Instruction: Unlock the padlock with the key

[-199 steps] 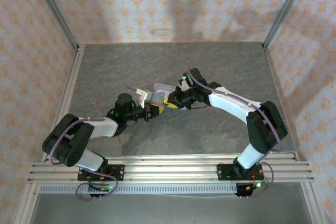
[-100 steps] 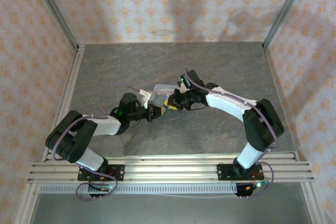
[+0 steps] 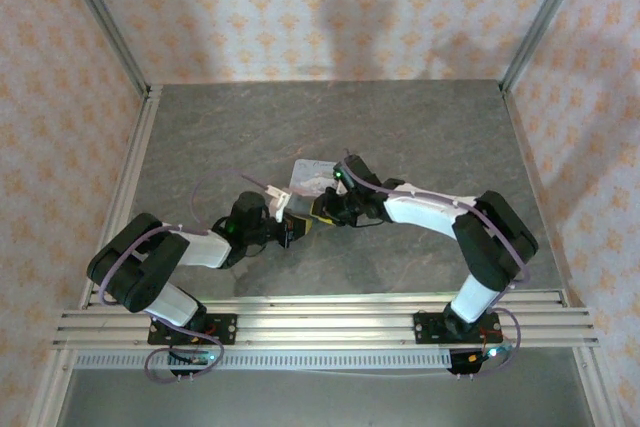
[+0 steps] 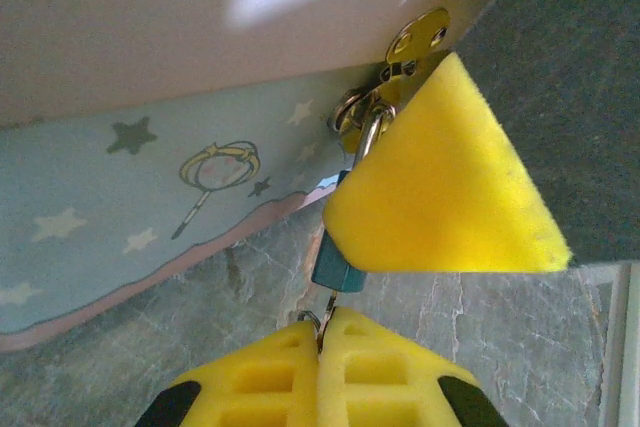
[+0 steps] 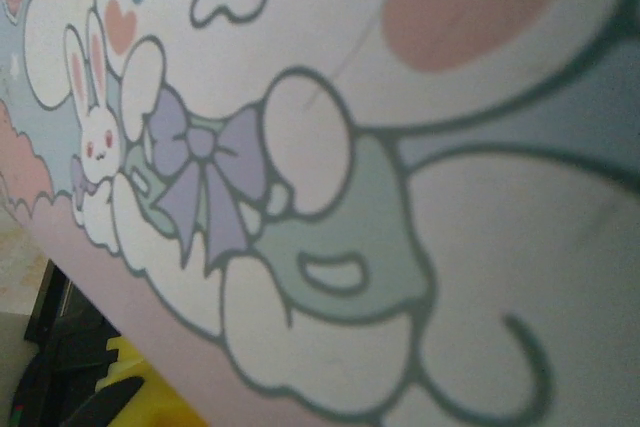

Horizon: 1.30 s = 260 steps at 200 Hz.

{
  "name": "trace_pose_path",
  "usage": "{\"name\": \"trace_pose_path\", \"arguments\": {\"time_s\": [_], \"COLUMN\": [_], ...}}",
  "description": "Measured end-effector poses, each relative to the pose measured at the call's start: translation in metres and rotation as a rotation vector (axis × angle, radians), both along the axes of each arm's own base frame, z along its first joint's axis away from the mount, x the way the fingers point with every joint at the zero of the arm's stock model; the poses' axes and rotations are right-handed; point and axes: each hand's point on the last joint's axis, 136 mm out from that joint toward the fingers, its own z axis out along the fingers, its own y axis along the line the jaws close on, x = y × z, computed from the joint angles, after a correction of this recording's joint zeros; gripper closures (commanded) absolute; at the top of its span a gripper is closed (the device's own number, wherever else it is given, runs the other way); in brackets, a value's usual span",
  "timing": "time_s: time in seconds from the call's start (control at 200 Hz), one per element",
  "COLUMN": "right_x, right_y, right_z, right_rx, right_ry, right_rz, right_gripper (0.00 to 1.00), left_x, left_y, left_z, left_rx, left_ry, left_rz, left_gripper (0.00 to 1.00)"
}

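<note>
Left fingers (image 4: 385, 372) pressed tight together, the key (image 4: 327, 307) pinched in the seam between them. Just past their tips sits the padlock (image 4: 335, 265), its shackle hooked through a brass hasp (image 4: 415, 42) on the pale blue tin (image 4: 150, 177). One yellow pad of the right fingers (image 4: 440, 187) lies against the padlock's side; can't tell how wide they stand. Grey tabletop (image 3: 220, 127) beneath.
</note>
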Motion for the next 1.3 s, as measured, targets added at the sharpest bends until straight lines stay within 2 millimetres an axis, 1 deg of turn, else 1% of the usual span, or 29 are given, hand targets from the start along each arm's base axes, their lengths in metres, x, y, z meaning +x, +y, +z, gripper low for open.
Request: {"name": "trace_pose_path", "arguments": {"time_s": [0.06,0.165,0.275,0.415,0.555,0.656,0.826,0.916,1.066,1.301], "right_x": [-0.002,-0.005,-0.006,-0.003,-0.002,-0.004,-0.006,-0.006,-0.005,-0.005], "right_y": [0.000,-0.008,-0.015,-0.022,-0.022,-0.014,0.002,0.006,0.006,0.000], "right_z": [-0.002,-0.010,-0.013,-0.007,-0.004,-0.002,0.008,0.006,-0.002,-0.009], "right_rx": [0.008,-0.002,-0.007,0.012,0.035,0.050,0.110,0.124,0.107,0.057], "right_ry": [-0.001,0.016,0.011,-0.018,-0.038,-0.050,-0.070,-0.066,-0.058,-0.080], "right_rz": [-0.010,-0.049,-0.087,-0.149,-0.196,-0.215,-0.248,-0.276,-0.314,-0.361], "right_gripper": [0.60,0.52,0.48,0.46,0.46,0.44,0.42,0.41,0.41,0.41], "left_x": [-0.001,-0.004,-0.003,-0.004,-0.003,-0.004,-0.004,-0.004,-0.006,-0.007], "left_y": [0.002,0.007,0.007,0.007,0.009,0.008,0.007,0.007,0.009,0.012], "left_z": [-0.003,-0.011,-0.012,-0.011,-0.011,-0.011,-0.012,-0.012,-0.013,-0.015], "left_rx": [0.006,0.028,0.036,0.042,0.051,0.054,0.062,0.061,0.059,0.061], "left_ry": [0.003,0.022,0.020,0.009,0.001,0.000,-0.003,0.001,0.010,0.017], "left_rz": [0.006,0.022,0.031,0.028,0.038,0.040,0.044,0.048,0.062,0.080], "left_gripper": [1.00,1.00,1.00,1.00,1.00,1.00,1.00,1.00,1.00,1.00]}}
